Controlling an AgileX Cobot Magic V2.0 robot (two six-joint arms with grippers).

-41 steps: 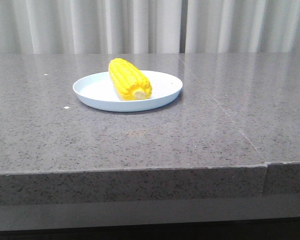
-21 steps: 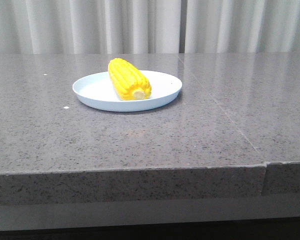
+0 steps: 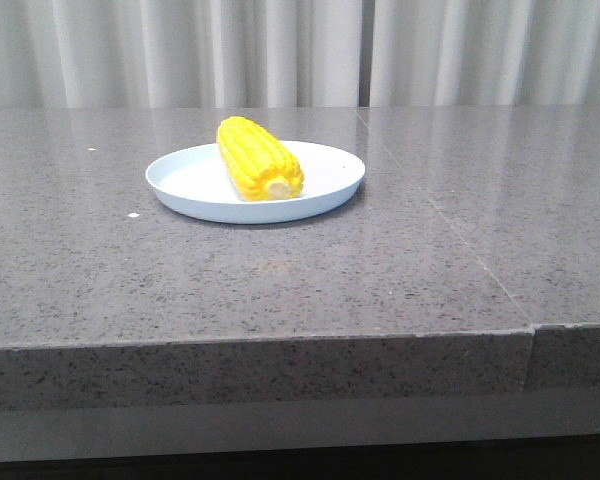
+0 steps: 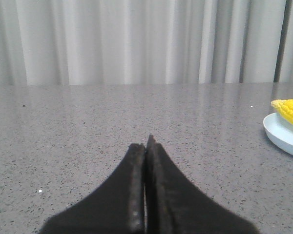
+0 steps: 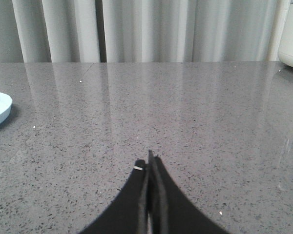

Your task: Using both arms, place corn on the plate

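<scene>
A grey speckled stone table with a polished, reflective top fills the front view, its thick front edge running across the lower part. A thin seam crosses the surface on the right side and reaches the front edge. 1 plate, round, shallow and very pale blue, sits directly on the table, toward the far side and left of centre. A few tiny white specks lie on the surface to the left of the plate.

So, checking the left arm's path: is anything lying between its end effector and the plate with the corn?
No. The left wrist view shows bare grey speckled stone tabletop between the closed black left end effector and the pale blue round plate.
</scene>
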